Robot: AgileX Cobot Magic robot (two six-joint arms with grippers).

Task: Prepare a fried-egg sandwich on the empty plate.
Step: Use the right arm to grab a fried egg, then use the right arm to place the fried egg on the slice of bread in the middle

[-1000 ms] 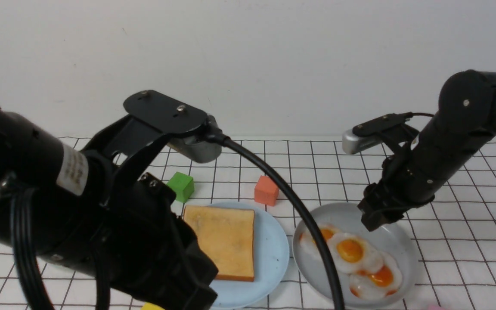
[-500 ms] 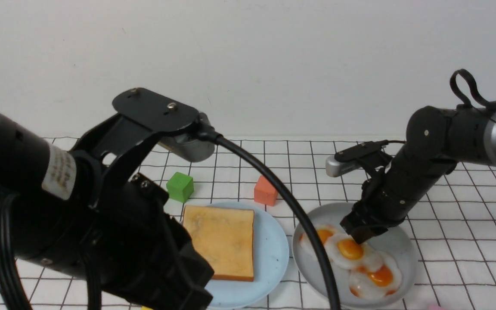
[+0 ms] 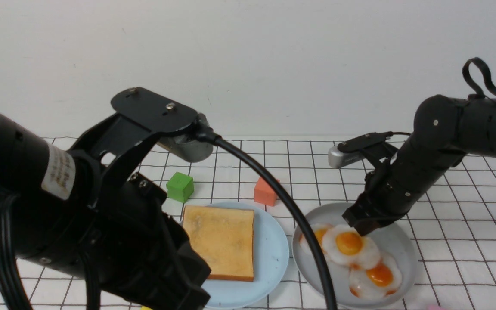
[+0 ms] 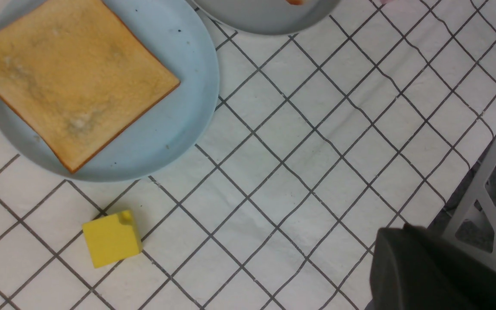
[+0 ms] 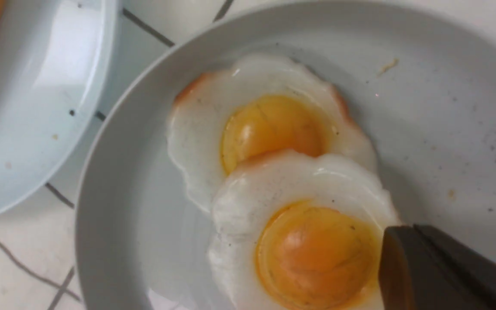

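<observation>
A golden-brown toast slice [image 3: 222,241] lies on the light blue plate [image 3: 274,254]; both also show in the left wrist view, toast [image 4: 71,82] and plate [image 4: 187,107]. Three fried eggs overlap on the grey plate [image 3: 398,245]. My right gripper [image 3: 361,227] is shut on the far edge of the middle fried egg [image 3: 349,247], which sits a little raised over the left egg [image 3: 312,237]. In the right wrist view the closed jaws [image 5: 396,258] cover the rim of that egg [image 5: 308,241]. My left gripper [image 4: 392,254] is shut and empty, above the cloth near the table's front edge. No second toast slice is in view.
A green cube [image 3: 180,186] and an orange-red cube [image 3: 266,190] stand behind the blue plate. A yellow cube [image 4: 111,238] lies in front of it. My left arm's black cable [image 3: 282,193] arcs across the grey plate. The cloth's edge [image 4: 480,150] meets a grey frame [image 4: 489,193].
My right gripper came down onto the grey plate and closed at the middle egg. That egg has since shifted up and left with the gripper. My left arm barely moved.
</observation>
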